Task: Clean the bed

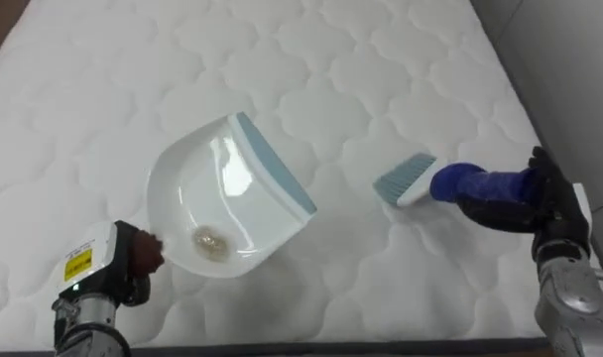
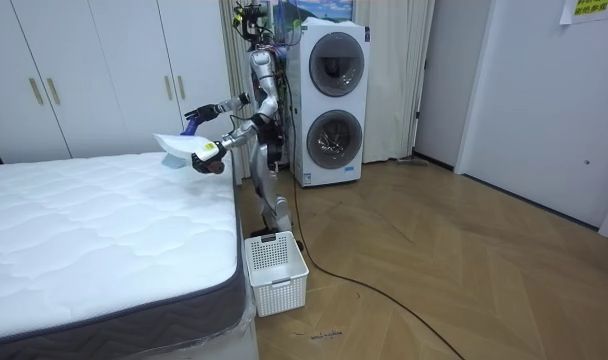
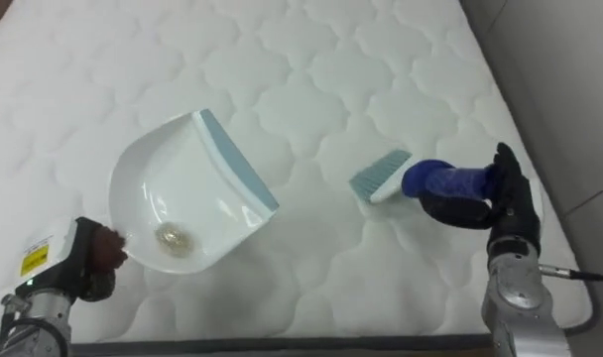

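Nearest, at the bed's near edge, L hand (image 1: 135, 256) sits by the near-left corner w/ fingers clamped on the pan's handle, which the hand itself hides. R hand (image 1: 547, 198) is by the near-right corner, fingers opening round the brush's blue grip. Just beyond, the pan (image 1: 227, 193) is held off the bed (image 1: 381, 59), its grey-blue lip tipped up & away and the bowl low toward the wrist, prob. so the crumb (image 1: 212, 243) at the back of the bowl can't roll out. The brush (image 1: 406, 178) points in toward the pan's mouth, bristles well apart from it, over the quilting. Can't tell if they touch the cloth, tho the room view has both arms raised above the bed's corner. That facing pose suits sweeping straight into the pan. Farther on, toward the far edge, no litter I can make out, so I'd judge pickup mostly done. On the floor by the bed's corner stands a basket (image 2: 276, 268), likely for dumping.
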You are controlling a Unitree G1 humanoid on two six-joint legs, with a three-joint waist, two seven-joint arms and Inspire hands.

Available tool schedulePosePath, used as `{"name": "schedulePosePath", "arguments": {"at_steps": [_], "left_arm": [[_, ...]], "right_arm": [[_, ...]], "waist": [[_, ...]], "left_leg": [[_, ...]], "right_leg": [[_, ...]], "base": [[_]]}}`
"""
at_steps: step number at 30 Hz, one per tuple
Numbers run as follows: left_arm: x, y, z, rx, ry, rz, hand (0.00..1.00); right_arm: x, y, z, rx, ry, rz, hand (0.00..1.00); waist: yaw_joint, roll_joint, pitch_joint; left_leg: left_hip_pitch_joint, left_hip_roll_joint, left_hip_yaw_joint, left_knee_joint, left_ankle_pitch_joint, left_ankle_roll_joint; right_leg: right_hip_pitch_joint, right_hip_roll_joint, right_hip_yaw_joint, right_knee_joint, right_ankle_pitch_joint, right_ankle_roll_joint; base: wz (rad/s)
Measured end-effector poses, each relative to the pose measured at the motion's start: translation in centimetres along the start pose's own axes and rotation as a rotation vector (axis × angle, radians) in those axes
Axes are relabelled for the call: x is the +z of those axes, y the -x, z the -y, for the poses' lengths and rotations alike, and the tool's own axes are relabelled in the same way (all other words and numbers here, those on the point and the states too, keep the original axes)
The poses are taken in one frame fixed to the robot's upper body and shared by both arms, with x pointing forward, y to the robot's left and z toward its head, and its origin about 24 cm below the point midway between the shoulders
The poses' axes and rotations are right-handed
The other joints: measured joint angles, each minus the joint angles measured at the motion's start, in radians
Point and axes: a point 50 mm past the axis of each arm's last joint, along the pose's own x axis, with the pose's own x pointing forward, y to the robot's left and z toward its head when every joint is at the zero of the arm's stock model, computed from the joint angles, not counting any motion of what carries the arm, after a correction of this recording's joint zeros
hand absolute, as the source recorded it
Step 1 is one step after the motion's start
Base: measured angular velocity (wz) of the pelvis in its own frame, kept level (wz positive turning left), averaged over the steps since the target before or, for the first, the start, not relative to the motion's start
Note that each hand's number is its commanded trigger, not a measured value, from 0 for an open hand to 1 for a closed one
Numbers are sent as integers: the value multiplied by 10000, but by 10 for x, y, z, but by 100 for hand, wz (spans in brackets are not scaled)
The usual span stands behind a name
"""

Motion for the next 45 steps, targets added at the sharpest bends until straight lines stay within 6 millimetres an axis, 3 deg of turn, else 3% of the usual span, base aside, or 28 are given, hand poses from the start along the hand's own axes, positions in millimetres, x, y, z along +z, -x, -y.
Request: {"name": "schedulePosePath", "arguments": {"at_steps": [7,9,13,15,17,18,19,20,21,22,23,24,26,29,33,36,39,41,43,44,45], "left_arm": [[-3,5,0,98,314,-234,100],[-5,8,3,14,475,-463,100],[-15,16,6,-95,533,-880,100],[-20,18,7,-109,629,-1119,100],[-22,20,8,-199,738,-1279,100],[-22,21,9,-252,737,-1280,100],[-22,21,10,-352,793,-1278,100],[-22,21,11,-496,981,-1334,100],[-22,22,11,-566,1112,-1393,100],[-22,22,12,-665,1130,-1417,100],[-22,22,12,-731,1116,-1407,100],[-22,22,13,-760,1130,-1424,100],[-22,20,11,-757,1113,-1510,100],[-23,18,10,-787,1059,-1641,100],[-21,16,9,-736,1199,-1589,100],[-19,14,8,-692,1312,-1511,100],[-18,14,9,-753,1580,-1426,100],[-13,12,9,-712,1711,-1295,100],[-9,13,12,-781,1866,-1178,100],[-6,13,13,-861,1864,-1022,100],[-4,12,14,-874,1884,-939,100]], "right_arm": [[8,0,-2,43,-527,250,0],[8,0,-2,-129,-716,216,0],[10,-1,-3,-180,-775,254,0],[13,-1,-4,-135,-864,353,0],[16,-1,-5,-197,-857,496,0],[16,-1,-5,-253,-843,500,0],[16,-1,-4,-398,-825,498,0],[16,-1,-3,-547,-854,499,0],[16,-1,-3,-594,-867,496,0],[16,-1,-2,-716,-960,465,0],[18,-2,-2,-779,-996,515,0],[19,-2,-3,-790,-1011,544,0],[21,-3,-2,-759,-1069,657,0],[27,-5,-2,-751,-1137,859,0],[30,-4,-3,-703,-1163,978,0],[32,-4,-4,-643,-1166,1075,0],[32,-4,-5,-601,-1144,1053,0],[33,-4,-6,-574,-1124,1103,0],[32,-4,-6,-573,-1113,1087,0],[32,-4,-6,-576,-1103,1067,0],[30,-3,-9,-516,-1106,1012,0]], "waist": [[138,117,36],[481,135,34],[817,130,37],[844,126,35],[824,89,42],[808,80,43],[731,66,55],[634,57,55],[554,45,63],[475,12,60],[452,27,68],[440,43,70],[196,68,71],[280,100,82],[189,145,75],[294,191,67],[358,342,117],[523,365,107],[485,439,121],[465,457,116],[359,509,178]], "left_leg": [[255,64,-270,-126,-58,-91],[281,85,-296,-163,-52,-134],[215,114,-477,-74,-27,-205],[15,139,-700,205,-87,-266],[-346,179,-739,727,-107,-314],[-457,273,-581,896,-108,-327],[-736,479,-28,1283,-104,-328],[-920,743,846,1517,-90,-310],[-949,889,1392,1581,-57,-300],[-944,1176,2450,1628,46,-291],[-1004,1360,2965,1709,137,-267],[-1076,1398,3020,1758,177,-242],[-1394,1488,3101,1872,349,-180],[-1615,1416,3283,1853,481,-95],[-1577,1068,2781,1737,507,-79],[-1570,900,2753,1683,462,-19],[-1397,640,2745,1695,232,67],[-1408,286,2689,1731,25,243],[-1415,-99,2366,1758,-112,468],[-1367,-327,2055,1756,-177,636],[-1381,-468,1500,1753,-187,824]], "right_leg": [[368,23,-229,32,-98,-17],[389,34,-272,55,-126,-62],[354,-38,-543,371,-366,-155],[350,-137,-823,595,-583,-192],[381,-374,-1416,964,-937,-233],[410,-484,-1656,1064,-1038,-249],[493,-640,-2165,1242,-1242,-261],[625,-812,-2730,1312,-1467,-253],[737,-914,-3064,1372,-1574,-243],[904,-1089,-3627,1465,-1743,-210],[1087,-1169,-4143,1452,-1830,-178],[1174,-1204,-4415,1449,-1888,-161],[1457,-1393,-5554,1547,-2133,-45],[1574,-1741,-6312,1983,-2447,93],[1873,-1938,-6226,2227,-2625,310],[1899,-2126,-6254,2490,-2670,386],[1769,-2727,-6037,3683,-2683,413],[1182,-3552,-5262,5074,-2667,415],[963,-3967,-4683,5675,-2536,408],[733,-4096,-4067,5981,-2389,439],[489,-3731,-3276,5895,-2500,483]], "base": [[12],[0],[20],[48],[77],[107],[127],[141],[152],[152],[146],[136],[150],[107],[55],[19],[15],[2],[31],[53],[50]]}}
